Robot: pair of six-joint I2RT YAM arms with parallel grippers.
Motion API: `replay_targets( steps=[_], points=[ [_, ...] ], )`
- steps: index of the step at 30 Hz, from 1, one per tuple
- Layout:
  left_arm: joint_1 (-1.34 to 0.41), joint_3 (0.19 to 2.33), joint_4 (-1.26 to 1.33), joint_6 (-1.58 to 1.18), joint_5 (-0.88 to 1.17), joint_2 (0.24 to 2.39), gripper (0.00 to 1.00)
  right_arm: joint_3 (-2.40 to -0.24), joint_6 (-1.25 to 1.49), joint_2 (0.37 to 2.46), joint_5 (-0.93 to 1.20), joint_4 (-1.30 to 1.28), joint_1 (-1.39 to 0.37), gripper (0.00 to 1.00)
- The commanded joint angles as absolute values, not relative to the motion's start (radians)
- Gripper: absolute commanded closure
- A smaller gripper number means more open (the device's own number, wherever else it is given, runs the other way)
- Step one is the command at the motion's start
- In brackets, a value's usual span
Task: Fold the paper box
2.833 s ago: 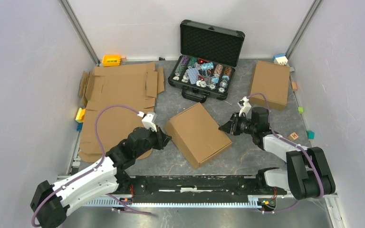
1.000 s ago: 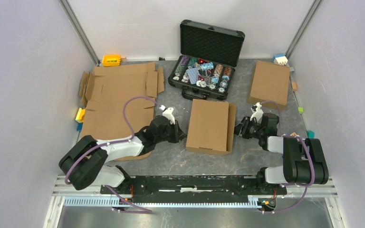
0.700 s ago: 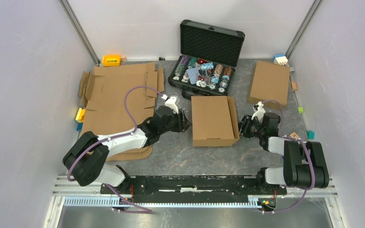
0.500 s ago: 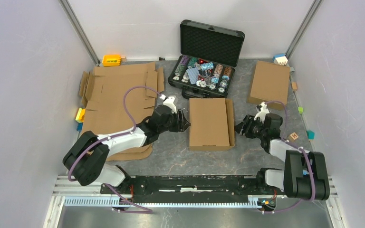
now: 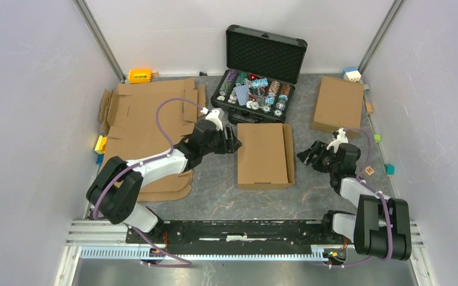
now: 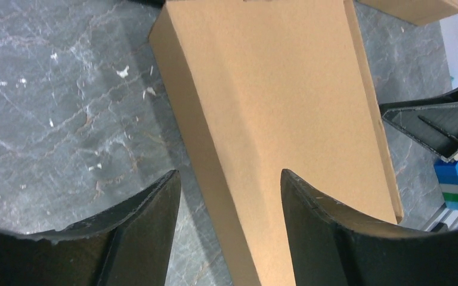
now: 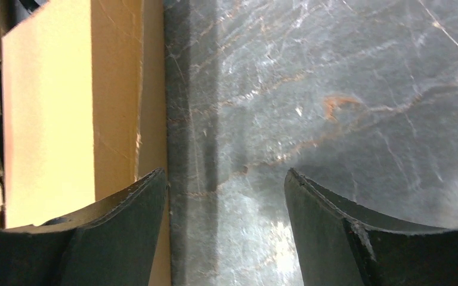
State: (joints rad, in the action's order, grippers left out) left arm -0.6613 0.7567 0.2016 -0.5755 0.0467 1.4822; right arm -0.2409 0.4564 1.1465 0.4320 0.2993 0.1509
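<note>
On a grey marbled table (image 5: 214,196) hemmed by pale walls (image 5: 30,89), the closed paper box (image 5: 262,156) lies flat at centre, a black case (image 5: 262,59) just beside its 12 o'clock edge and bare tabletop at 6 o'clock, while the left gripper (image 5: 234,142) at 9 o'clock and the right gripper (image 5: 305,156) at 3 o'clock stand spread, holding nothing.
</note>
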Motion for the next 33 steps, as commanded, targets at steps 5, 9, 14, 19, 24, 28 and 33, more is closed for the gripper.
replay_targets(
  steps=[5, 9, 14, 19, 24, 28, 33],
  points=[
    [-0.614, 0.903, 0.197, -0.546, 0.125, 1.606, 0.33, -0.371, 0.546, 1.241, 0.448, 0.446, 0.048, 0.24],
    [-0.614, 0.935, 0.181, -0.546, 0.151, 1.646, 0.38, -0.414, 0.502, 1.283, 0.381, 0.383, 0.007, 0.31],
    [-0.614, 0.94, 0.176, -0.554, 0.171, 1.679, 0.43, -0.471, 0.404, 1.333, 0.276, 0.279, -0.076, 0.43],
    [-0.614, 0.946, 0.159, -0.533, 0.211, 1.689, 0.48, -0.485, 0.359, 1.318, 0.253, 0.215, -0.164, 0.55],
    [-0.614, 0.919, 0.15, -0.502, 0.26, 1.659, 0.51, -0.399, 0.376, 1.17, 0.222, 0.178, -0.291, 0.58],
    [-0.614, 0.864, 0.13, -0.474, 0.284, 1.6, 0.52, -0.318, 0.403, 1.063, 0.25, 0.136, -0.385, 0.52],
    [-0.614, 0.796, 0.071, -0.432, 0.254, 1.507, 0.51, -0.234, 0.405, 0.898, 0.221, 0.023, -0.394, 0.19]
  ],
)
